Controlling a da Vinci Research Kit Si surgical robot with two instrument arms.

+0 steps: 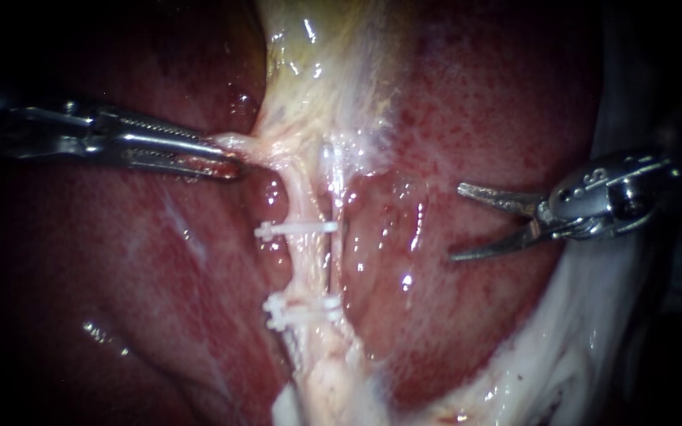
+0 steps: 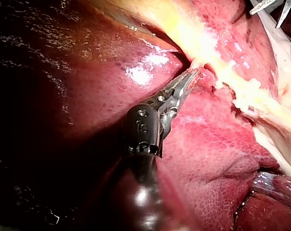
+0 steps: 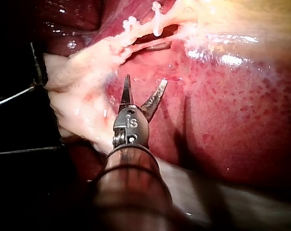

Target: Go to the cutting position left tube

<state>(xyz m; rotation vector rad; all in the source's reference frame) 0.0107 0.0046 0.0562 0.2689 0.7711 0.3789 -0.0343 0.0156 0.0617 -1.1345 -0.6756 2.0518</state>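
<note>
Right instrument point(image 1: 455, 222): blades are standing spread wide with nothing between them, hanging over the liver point(image 1: 475, 118) toward its right edge, tips pointing at the tubes.
Left instrument point(image 1: 226, 162): jaws are pinching the pale tissue point(image 1: 238, 146) just above the clips and holding it out sideways, so the strands are looking taut.
Left tube point(image 1: 303, 268): it's running down the middle of the liver as the thicker pale strand, with a thinner strand point(image 1: 333, 260) lying just beside it.
Clips: upper clip point(image 1: 297, 229) and lower clips point(image 1: 301, 309) are sitting across it, leaving a bare stretch between them.
Done: judging by this, exposure and aim are looking sorted, and the blades are already opened.
Left: pretty much the whole approach, I'd say. The blades are sitting well apart from the tube, so they're needing to cross the liver and straddle that bare stretch between the clips.
Watch out: the thinner strand is lying so near that the far blade is risking catching it too.
</note>
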